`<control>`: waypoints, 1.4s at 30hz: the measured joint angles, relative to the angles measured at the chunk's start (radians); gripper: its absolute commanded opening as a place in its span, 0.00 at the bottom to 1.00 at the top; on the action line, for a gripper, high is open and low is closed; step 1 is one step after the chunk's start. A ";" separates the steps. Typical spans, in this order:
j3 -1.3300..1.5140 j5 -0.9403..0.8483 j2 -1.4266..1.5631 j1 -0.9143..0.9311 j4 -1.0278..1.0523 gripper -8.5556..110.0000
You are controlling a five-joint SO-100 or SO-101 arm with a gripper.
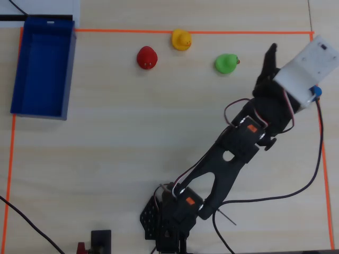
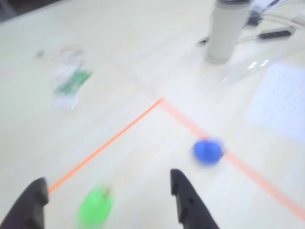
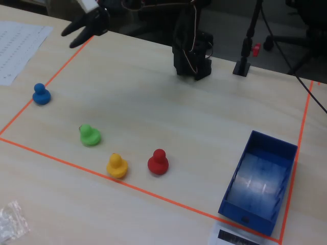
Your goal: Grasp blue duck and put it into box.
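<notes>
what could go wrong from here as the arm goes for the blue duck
1. The small bright-blue toy duck sits right on the orange tape line at the marked area's edge, so a stretched reach might knock it away.
2. The open tool has the green toy duck between its fingers in the wrist view; closing here would grab nothing.
3. The deep-blue open-top box lies at the far end, a long carry.

— Where is the blue duck (image 3: 41,95)?
— In the fixed view it stands upright at the far left, on the orange tape line, well apart from the box (image 3: 261,185).
— And the box?
— A deep-blue open-top tray with low walls, near right there; in the overhead view it lies in the top-left corner (image 1: 20,63).
</notes>
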 measured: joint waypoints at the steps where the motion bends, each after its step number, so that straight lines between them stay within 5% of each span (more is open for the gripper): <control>1: -0.026 -0.008 -0.060 0.021 -0.046 0.38; 7: -0.123 -0.035 -0.351 0.112 -0.207 0.38; 23: -0.541 -0.035 -0.950 0.190 -0.221 0.39; 33: -0.942 0.041 -1.124 0.245 -0.120 0.39; 42: -0.966 0.052 -1.220 0.255 -0.129 0.39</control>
